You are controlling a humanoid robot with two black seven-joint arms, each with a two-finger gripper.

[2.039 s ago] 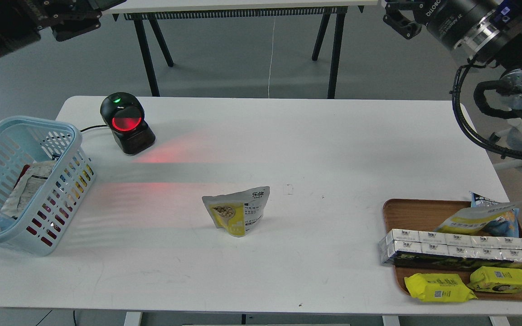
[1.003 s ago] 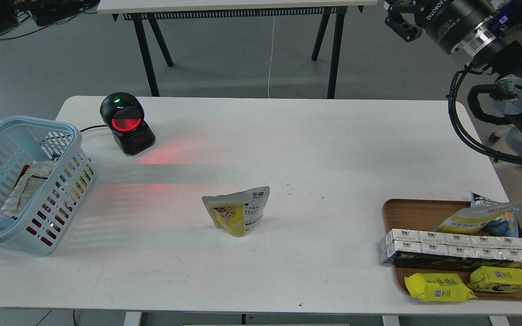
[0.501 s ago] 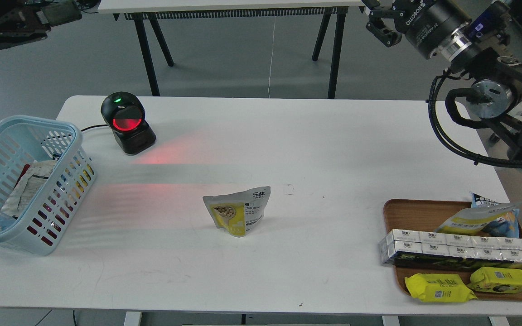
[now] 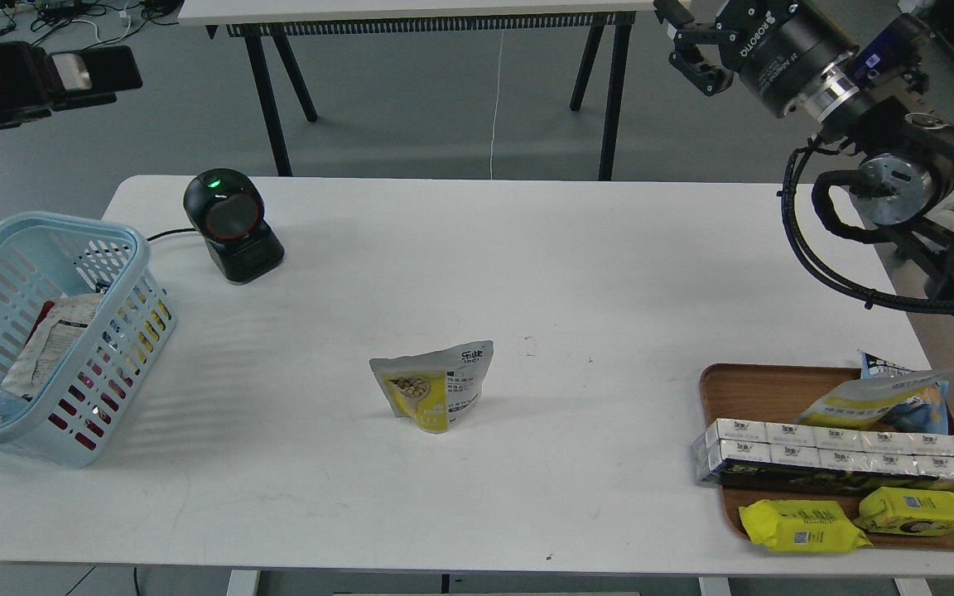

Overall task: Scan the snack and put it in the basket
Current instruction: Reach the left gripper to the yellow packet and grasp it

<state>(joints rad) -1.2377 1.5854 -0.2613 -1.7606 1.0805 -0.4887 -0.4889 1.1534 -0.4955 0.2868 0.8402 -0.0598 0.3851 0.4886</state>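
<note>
The snack (image 4: 434, 386), a small pouch with a silver-grey top and a yellow lower part, stands upright in the middle of the white table (image 4: 527, 265). The light blue basket (image 4: 71, 225) stands at the table's left edge with a few packs inside. My left gripper (image 4: 100, 70) hovers at the top left, beyond the table, dark and end-on. My right gripper (image 4: 686, 45) is raised at the top right, beyond the far edge, with its fingers spread and nothing between them. Both grippers are far from the snack.
A black barcode scanner (image 4: 230, 225) with a green light stands at the back left, near the basket. A wooden tray (image 4: 721, 382) at the front right holds boxed cartons, flat yellow packs and a larger bag. Another table's legs stand behind.
The scanner's red light and its red glow on the table have gone out. My right gripper has moved left. My left arm has moved at the top left.
</note>
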